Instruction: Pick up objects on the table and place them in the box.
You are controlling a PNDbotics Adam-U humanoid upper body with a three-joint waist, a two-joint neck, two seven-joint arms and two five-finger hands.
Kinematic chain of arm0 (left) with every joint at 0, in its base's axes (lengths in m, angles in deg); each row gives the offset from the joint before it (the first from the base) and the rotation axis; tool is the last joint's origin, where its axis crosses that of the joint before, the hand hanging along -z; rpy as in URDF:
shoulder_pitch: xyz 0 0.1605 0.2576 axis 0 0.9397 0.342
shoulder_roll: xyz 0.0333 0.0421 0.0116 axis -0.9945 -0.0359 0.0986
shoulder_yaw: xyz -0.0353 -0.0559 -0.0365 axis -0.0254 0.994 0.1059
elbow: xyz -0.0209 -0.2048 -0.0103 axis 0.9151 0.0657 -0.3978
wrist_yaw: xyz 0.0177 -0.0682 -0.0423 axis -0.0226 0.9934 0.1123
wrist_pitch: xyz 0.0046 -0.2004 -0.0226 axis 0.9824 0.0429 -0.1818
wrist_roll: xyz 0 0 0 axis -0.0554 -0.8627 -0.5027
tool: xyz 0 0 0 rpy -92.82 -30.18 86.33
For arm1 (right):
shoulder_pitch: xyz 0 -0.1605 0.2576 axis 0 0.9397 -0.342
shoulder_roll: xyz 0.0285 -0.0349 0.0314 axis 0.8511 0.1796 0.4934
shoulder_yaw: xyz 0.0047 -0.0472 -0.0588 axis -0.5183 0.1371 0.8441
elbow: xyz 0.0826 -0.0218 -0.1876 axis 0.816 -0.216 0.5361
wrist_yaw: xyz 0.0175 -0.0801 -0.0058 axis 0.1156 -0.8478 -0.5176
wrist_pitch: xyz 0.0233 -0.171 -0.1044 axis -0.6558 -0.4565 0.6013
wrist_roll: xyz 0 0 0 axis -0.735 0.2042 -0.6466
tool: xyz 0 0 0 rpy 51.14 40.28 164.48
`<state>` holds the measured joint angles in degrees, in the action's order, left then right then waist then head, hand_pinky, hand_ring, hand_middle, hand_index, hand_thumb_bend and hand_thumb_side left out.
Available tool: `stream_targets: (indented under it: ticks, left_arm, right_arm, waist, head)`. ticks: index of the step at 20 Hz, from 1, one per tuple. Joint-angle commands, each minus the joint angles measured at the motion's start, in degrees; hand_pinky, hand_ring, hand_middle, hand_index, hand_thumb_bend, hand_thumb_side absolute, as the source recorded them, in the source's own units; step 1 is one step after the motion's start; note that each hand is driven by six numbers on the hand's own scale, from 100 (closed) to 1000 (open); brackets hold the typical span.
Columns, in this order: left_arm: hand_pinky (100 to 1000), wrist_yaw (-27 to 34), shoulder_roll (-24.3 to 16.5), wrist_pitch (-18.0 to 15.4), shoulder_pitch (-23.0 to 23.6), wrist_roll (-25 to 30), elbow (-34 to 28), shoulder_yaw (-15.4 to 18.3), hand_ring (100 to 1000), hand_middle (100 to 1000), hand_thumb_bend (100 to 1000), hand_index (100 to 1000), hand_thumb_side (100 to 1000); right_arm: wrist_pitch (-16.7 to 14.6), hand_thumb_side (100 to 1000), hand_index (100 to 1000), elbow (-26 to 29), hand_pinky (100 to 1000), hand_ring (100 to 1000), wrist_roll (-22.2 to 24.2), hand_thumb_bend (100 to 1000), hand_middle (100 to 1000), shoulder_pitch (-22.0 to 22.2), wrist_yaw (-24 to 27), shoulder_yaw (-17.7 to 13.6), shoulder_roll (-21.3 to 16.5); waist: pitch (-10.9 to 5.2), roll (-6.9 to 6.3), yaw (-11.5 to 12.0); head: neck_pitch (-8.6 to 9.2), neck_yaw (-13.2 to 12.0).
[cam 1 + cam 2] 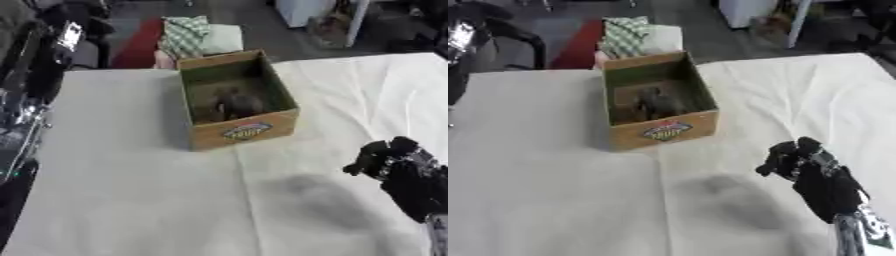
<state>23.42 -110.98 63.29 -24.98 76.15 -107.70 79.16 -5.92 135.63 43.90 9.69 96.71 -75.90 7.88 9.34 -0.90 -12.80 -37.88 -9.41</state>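
Hovering right hand [811, 172], fingers curled on nothing; box [234, 100] bears a diamond-shaped "FRUIT" label [247, 131].

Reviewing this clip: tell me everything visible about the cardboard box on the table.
The cardboard box is brown, open-topped and rectangular, with a colourful diamond-shaped label on its near wall. It stands upright on the white-covered table, turned slightly askew, toward the table's far edge. Inside lies something dark and lumpy that cannot be made out. Nothing touches the box from outside; the right hand hovers apart from it, nearer the camera, to the right.
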Motion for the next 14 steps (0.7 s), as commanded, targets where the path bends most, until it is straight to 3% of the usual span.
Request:
stream_targets:
  ticks: [1,4,14]
  left_arm:
    - [750,2.2,3.2,2.1,1.7,-0.3,-2.4,1.1,631,632,100,690,826]
    - [748,2.8,5.9,2.9,4.0,0.2,-3.0,1.2,628,629,100,688,834]
    - [740,4.0,7.6,3.8,7.2,0.3,-3.3,1.1,619,613,100,678,856]
  right_arm:
    - [0.0,842,679,1.6,691,546,-0.8,100,539,0.3,0.8,-0.9,-1.6]
    - [0.1,834,679,1.8,691,546,-1.1,100,539,0.6,1.0,-1.0,-1.7]
    - [0.1,833,679,2.3,692,547,-1.2,100,539,0.9,1.2,-1.1,-1.5]
  waist:
    - [-1.31,0.04,1.0]
    - [-1.69,0.14,2.4]
    - [-1.61,0.54,3.1]
  head:
    - [-1.58,0.5]
    - [-2.55,0.5]
    - [-3.59,-0.6]
